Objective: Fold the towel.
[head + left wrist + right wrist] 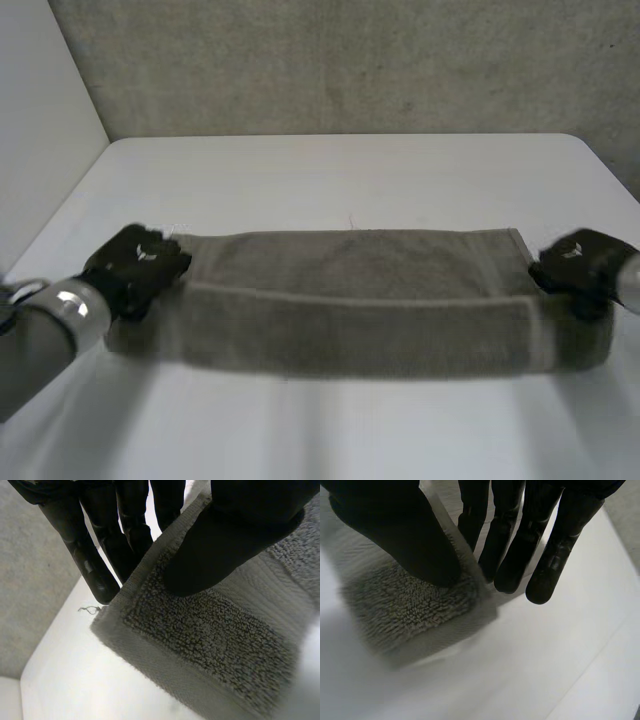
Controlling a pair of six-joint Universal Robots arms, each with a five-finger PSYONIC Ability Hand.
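Note:
A grey towel (360, 300) stretches as a long folded strip across the white table (350, 170), its near layer held up higher than the far one. My left hand (135, 265) holds the towel's left end. In the left wrist view its thumb (225, 545) presses on top of the towel (215, 630) near a corner, with the fingers (90, 555) going down behind the edge. My right hand (580, 265) holds the right end the same way. There the thumb (395, 530) sits on the towel (410, 605) and the fingers (520, 545) lie behind its edge.
Bare table surface lies beyond the towel and in front of it. A grey wall (350, 60) stands behind the table's far edge, and a white panel (40, 120) runs along its left side.

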